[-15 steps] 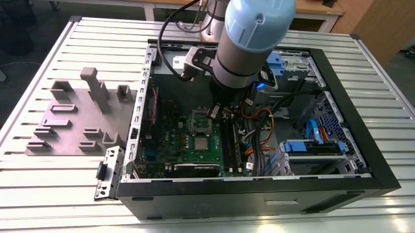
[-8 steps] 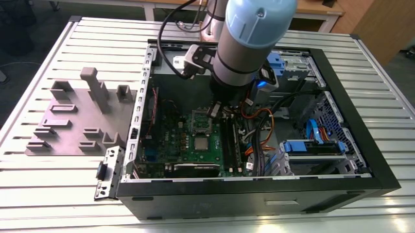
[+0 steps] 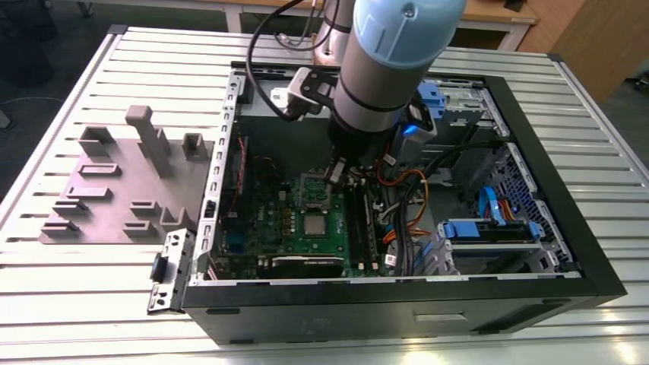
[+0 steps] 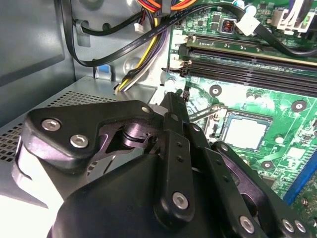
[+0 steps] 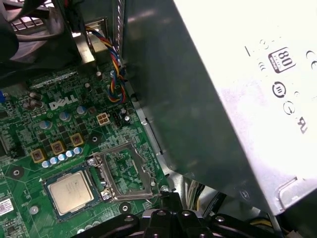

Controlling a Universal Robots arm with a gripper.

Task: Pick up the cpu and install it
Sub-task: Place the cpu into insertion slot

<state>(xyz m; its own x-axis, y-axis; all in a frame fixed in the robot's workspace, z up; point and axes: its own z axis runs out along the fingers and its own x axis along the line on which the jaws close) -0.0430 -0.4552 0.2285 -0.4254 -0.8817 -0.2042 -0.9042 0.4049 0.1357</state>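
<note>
Nearest the second wrist view, the gripper [image 4: 172, 99] is presenting its fingers drawn together to a single narrow tip, with nothing visibly clamped between them. That tip is hovering just beside the hinged socket frame [image 5: 124, 171], which is standing open.

Just past the frame, the cpu [image 5: 72, 191] is lying flat and square in its socket on the green motherboard [image 5: 29, 144], silver top upward, apart from the gripper.

Judgement: the placing step is looking complete and the work is sitting at the securing stage, since the frame is not yet lying over the chip. Closing it would call for a light, controlled push at the frame's free edge, keeping clear of the chip's top and the nearby cables [image 4: 133, 39].

Farther out, the exterior view is showing the computer case [image 3: 406, 293] lying open on the table, with grey fixture blocks [image 3: 112, 190] at that view's left.
</note>
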